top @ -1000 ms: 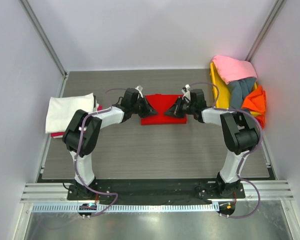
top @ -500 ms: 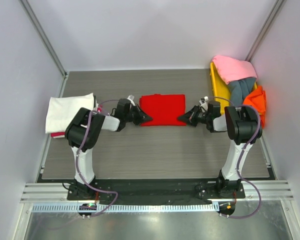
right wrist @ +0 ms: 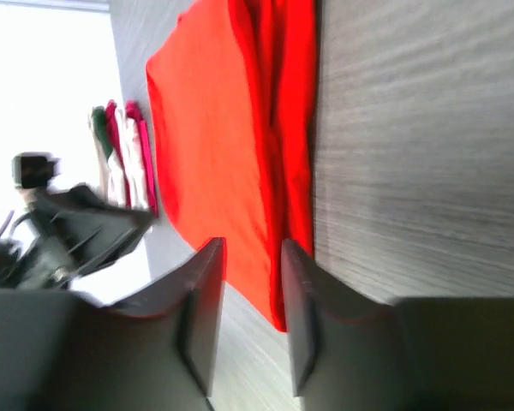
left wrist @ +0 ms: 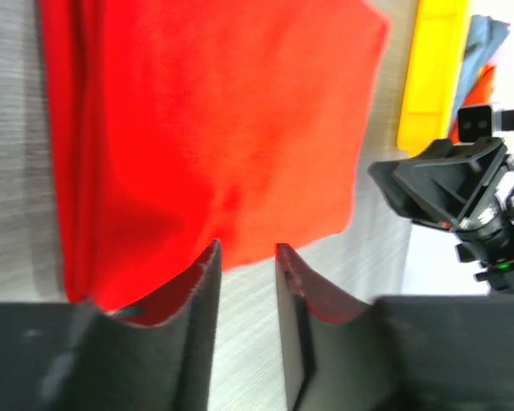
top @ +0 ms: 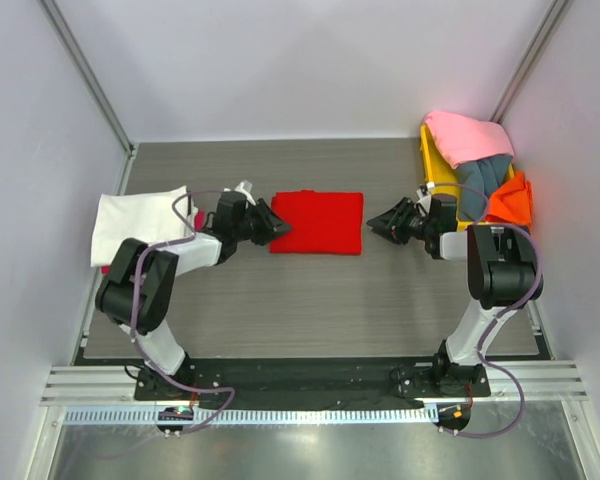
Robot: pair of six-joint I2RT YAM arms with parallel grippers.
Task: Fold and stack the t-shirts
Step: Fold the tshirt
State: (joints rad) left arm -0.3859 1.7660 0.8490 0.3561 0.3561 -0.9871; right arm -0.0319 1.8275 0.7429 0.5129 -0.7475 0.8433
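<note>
We are looking at the red t-shirt [top: 317,222] lying folded into a flat rectangle in the middle of the table [top: 310,290]. We are moving our left gripper [top: 278,229] above the shirt's left edge, its jaws slightly parted with bare table showing between them. Our right gripper [top: 375,221] is hovering just beside the right edge, its jaws also parted and holding nothing. At the far left the cream-white t-shirt [top: 130,222] is lying folded. At the far right the yellow tray [top: 430,175] is holding the pink t-shirt [top: 467,135], the grey-blue t-shirt [top: 483,180] and the orange t-shirt [top: 510,205], all crumpled.
</note>
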